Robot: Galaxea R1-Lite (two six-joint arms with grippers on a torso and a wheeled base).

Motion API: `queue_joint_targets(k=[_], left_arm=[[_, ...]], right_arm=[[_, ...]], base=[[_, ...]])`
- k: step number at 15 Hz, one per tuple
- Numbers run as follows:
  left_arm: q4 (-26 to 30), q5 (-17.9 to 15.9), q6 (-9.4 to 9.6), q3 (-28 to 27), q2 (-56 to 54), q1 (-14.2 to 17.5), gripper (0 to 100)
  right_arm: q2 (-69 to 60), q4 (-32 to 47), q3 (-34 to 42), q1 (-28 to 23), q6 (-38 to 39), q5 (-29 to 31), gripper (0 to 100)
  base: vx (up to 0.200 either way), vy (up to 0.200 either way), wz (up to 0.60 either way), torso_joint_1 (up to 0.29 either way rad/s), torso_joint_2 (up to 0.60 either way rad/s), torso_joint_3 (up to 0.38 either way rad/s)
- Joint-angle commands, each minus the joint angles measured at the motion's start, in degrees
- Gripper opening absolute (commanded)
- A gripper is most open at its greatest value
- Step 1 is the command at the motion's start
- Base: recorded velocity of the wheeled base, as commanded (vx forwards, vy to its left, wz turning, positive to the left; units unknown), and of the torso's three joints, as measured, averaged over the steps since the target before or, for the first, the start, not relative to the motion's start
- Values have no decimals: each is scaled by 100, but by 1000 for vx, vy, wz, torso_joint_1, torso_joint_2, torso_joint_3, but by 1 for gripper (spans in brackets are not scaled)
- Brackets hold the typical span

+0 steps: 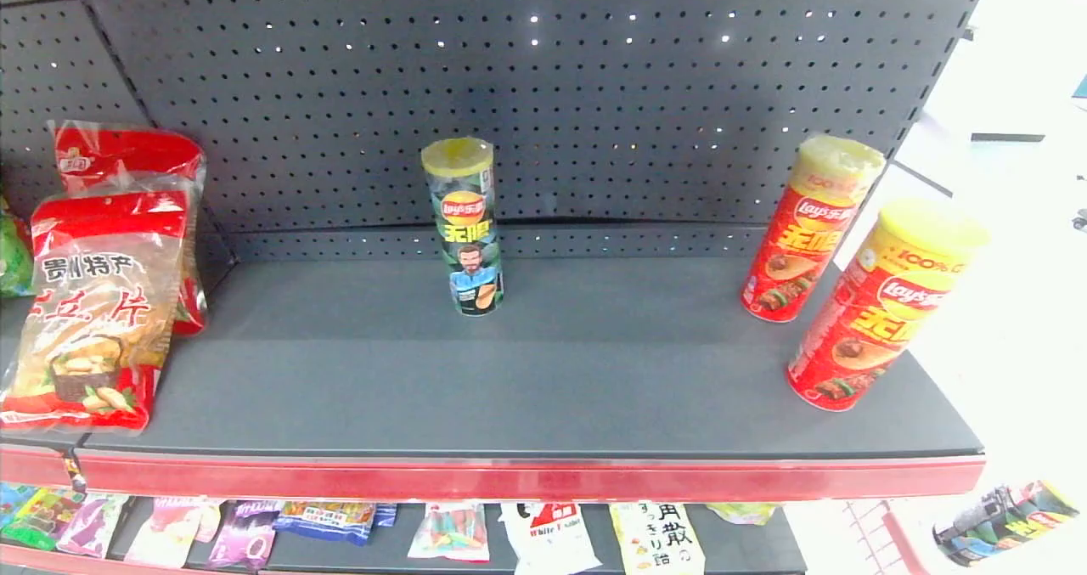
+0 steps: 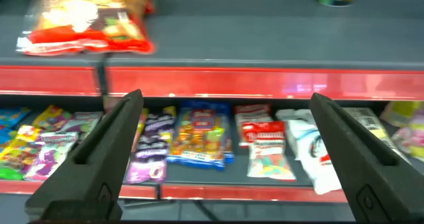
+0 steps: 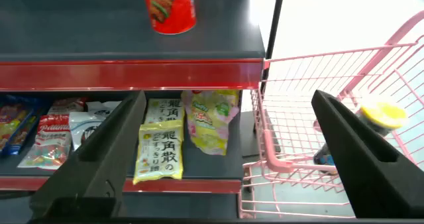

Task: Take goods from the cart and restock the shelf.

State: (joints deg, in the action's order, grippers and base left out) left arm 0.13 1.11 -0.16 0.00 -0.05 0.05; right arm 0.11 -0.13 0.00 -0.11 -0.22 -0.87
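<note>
Left gripper (image 2: pixel 225 95): fingers spread wide, holding nothing; the shelf (image 2: pixel 265 46) edge lies directly ahead. Right gripper (image 3: pixel 228 95): fingers spread wide, holding nothing; the pink cart (image 3: pixel 331 54) stands ahead, beside the shelf end, with a yellow-lidded can (image 3: pixel 379 114) inside.

Here's the left end effector (image 2: pixel 226 99): two matte black fingers (image 2: pixel 99 158), flat-faced wedges narrowing toward their tips, with a small round recess (image 2: pixel 367 199) low on one. The right end effector (image 3: pixel 228 97) matches it, with the same black, angular slabs.
</note>
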Motion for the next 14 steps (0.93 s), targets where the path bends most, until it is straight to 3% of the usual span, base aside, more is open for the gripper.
queue_joint_targets(k=[1,14], left_arm=[[4,3,-2,0,5,4,100],[4,3,-2,0,5,4,100]], right_arm=[[7,-4,0,2,4,-1,100],[7,-4,0,2,-4,-1,100]], base=[[0,-200,0,2,7,2],[0,-200,0,2,1,1]])
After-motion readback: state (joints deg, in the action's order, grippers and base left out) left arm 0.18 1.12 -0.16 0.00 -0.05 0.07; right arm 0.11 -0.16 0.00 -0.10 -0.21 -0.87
